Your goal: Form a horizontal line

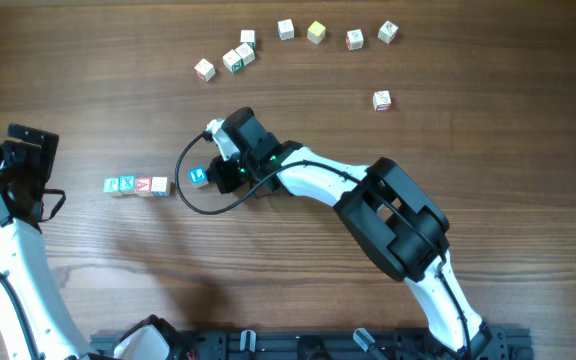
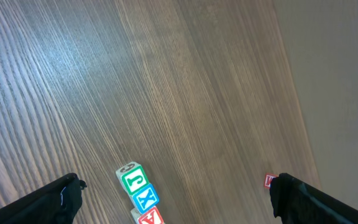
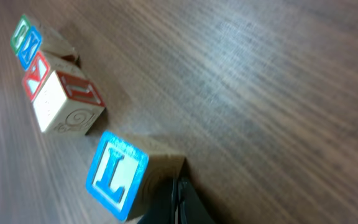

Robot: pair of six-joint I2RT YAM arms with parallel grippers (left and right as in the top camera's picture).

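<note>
Overhead view: the horizontal line (image 1: 138, 185), a short straight row of four tiny pale wooden alphabet cubes set edge to edge, lies just ahead of the right gripper (image 1: 211, 177), in line with its fingertips but apart from them. Counted from the gripper outward, the row runs from a pale-topped cube with a red letter on one side, through a red face and a blue face, to a green face at the far end. Between the row and the gripper sits a single pale wooden cube with a blue letter L (image 1: 199, 177), near the row's closest end but not touching it. In the right wrist view one dark finger (image 3: 178, 202) presses against this cube's side. The other finger is out of sight, but the jaws are closed, with the cube outside them. The left gripper (image 2: 176, 186) hangs with its two dark fingertips spread wide and nothing between them, and the green end of the row shows low between them in its wrist view. A black cable (image 1: 183, 190) loops from the right wrist beside the L cube. Beyond the right gripper, well apart from it, loose pale wooden cubes (image 1: 233, 60) lie scattered in a rough arc on the brown wood-grain table (image 1: 468, 130).
</note>
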